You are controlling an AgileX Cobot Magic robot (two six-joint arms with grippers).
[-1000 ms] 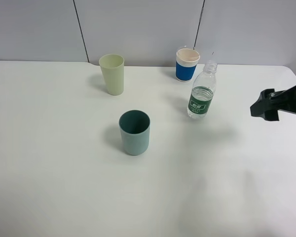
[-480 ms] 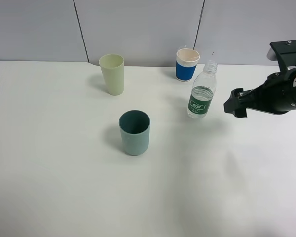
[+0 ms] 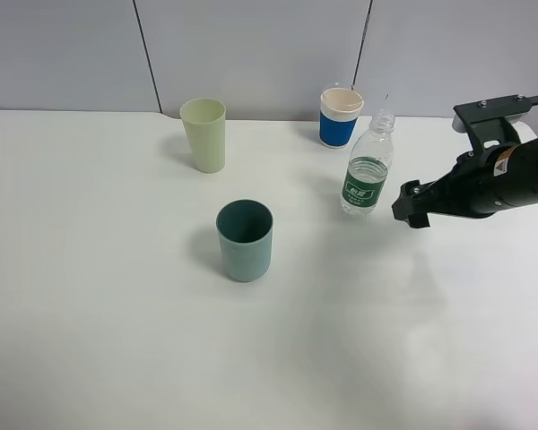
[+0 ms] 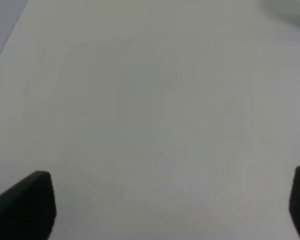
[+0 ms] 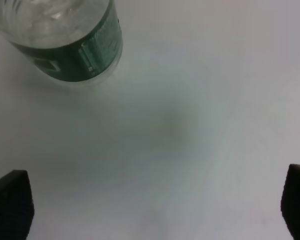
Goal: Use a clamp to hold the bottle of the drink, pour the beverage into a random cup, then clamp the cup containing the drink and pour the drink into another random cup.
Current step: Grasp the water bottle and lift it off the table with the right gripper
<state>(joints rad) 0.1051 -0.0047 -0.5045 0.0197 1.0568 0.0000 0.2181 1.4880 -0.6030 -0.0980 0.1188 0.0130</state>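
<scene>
Table [image 3: 117,358]: white top, bare across the near half.
Left gripper [image 4: 162,205]: seen only from its own wrist camera. Two dark fingertips stand wide apart over plain white surface, with nothing between them.
Teal cup [image 3: 245,240]: nearest vessel, left of centre, upright, mouth open, dark inside. It stands well apart from everything else.
Right gripper [image 3: 411,204]: black, reaching in from the right edge on a dark arm, low over the table. Its tip is just beside the bottle's lower body, on the bottle's right. Its wrist camera shows the fingers spread wide and holding nothing. Whether the tip touches the bottle cannot be told from above.
Bottle [image 3: 368,166]: the task's drink, right of centre and beyond the teal cup. It is upright, of clear plastic, with a green label banding the lower body and a narrow neck on top. How full it is cannot be made out. From the right wrist camera it sits ahead of the spread fingers and off to one side, not between them.
Pale green cup [image 3: 203,134]: tall and tapered, upright, far left of the group, well apart from the bottle.
Blue-sleeved cup [image 3: 341,116]: farthest back, with a white rim over a blue band. It stands just behind the bottle and slightly to its left, close by the neck.
Wall [image 3: 251,45]: grey panels with dark seams, directly behind the table's far edge.
</scene>
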